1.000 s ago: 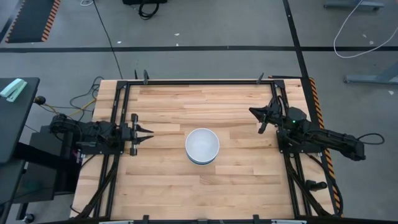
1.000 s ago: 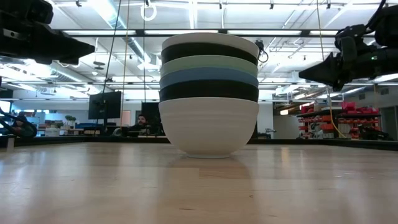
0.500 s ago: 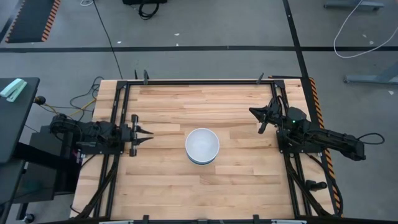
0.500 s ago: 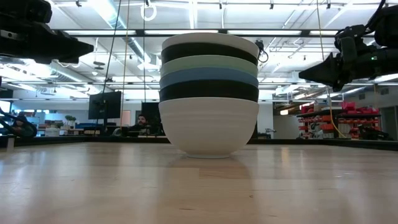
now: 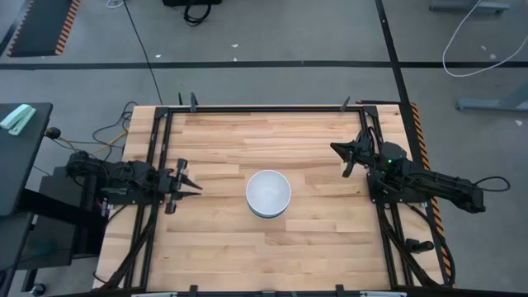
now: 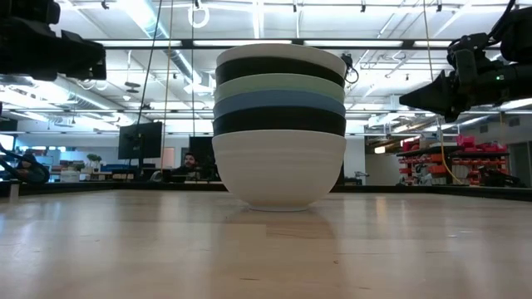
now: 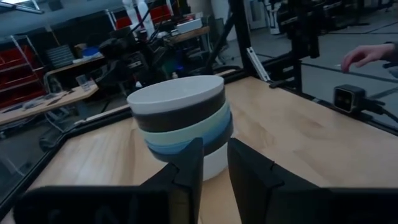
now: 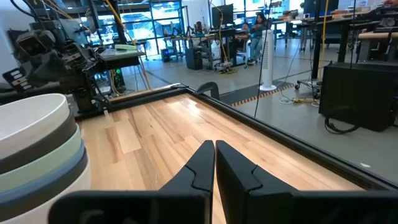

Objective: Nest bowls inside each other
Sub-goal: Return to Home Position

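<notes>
Bowls (image 5: 268, 194) sit nested in one stack at the centre of the bench (image 5: 247, 256) in the high view. The left tool (image 5: 191, 188) at frame left and the right tool (image 5: 337, 149) at frame right hang well apart from it. We judge the nesting done and the arms already clear.

In the low view we count, bottom upward, a white base bowl (image 6: 278, 170), lower black bowl (image 6: 278, 122), blue bowl (image 6: 278, 103), mint green bowl (image 6: 278, 86), upper black bowl (image 6: 278, 68) and white top rim (image 6: 278, 51), each seated level.

In the left wrist view its fingers (image 7: 189, 165) stand a narrow gap apart, holding nothing.

In the right wrist view its fingers (image 8: 202, 168) press together, empty.
</notes>
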`<state>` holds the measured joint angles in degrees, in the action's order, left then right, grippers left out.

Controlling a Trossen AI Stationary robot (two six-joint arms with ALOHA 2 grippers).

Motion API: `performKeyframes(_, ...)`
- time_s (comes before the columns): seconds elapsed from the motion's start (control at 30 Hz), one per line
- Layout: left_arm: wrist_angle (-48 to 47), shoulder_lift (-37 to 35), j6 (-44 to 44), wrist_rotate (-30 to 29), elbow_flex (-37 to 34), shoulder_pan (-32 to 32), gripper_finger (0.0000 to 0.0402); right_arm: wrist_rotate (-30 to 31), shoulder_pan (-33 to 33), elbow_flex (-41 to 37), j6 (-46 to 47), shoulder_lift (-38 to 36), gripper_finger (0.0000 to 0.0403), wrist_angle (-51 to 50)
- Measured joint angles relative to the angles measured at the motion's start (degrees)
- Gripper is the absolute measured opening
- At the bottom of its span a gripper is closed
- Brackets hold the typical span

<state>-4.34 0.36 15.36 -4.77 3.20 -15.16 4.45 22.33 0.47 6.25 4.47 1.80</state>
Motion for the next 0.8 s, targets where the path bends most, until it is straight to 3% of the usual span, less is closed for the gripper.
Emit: performKeyframes(0.8,-0.30,-0.01,0.33,1.96,0.02,0.00,0.0078,0.00,0.00,0.00,0.01,-0.01,0.0023,0.00)
